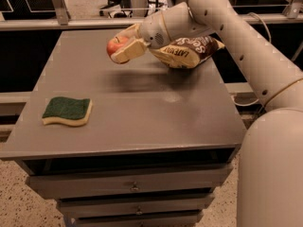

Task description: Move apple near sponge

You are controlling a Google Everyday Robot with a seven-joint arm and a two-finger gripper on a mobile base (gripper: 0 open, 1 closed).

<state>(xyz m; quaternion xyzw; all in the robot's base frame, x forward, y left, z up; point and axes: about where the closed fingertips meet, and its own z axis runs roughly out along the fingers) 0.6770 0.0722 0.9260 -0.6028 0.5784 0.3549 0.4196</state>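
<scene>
The red-orange apple (pixel 115 45) is held between the fingers of my gripper (pixel 124 45), which is shut on it and lifted above the back middle of the grey table (pixel 142 108). The sponge (pixel 67 111), dark green on top with a pale yellow foam layer, lies flat near the table's front left. The apple is well to the back and right of the sponge, far apart from it.
A brown and yellow chip bag (pixel 187 52) lies at the back right of the table, just behind my wrist. Drawers (pixel 135 187) sit under the tabletop. A rail and dark furniture stand behind the table.
</scene>
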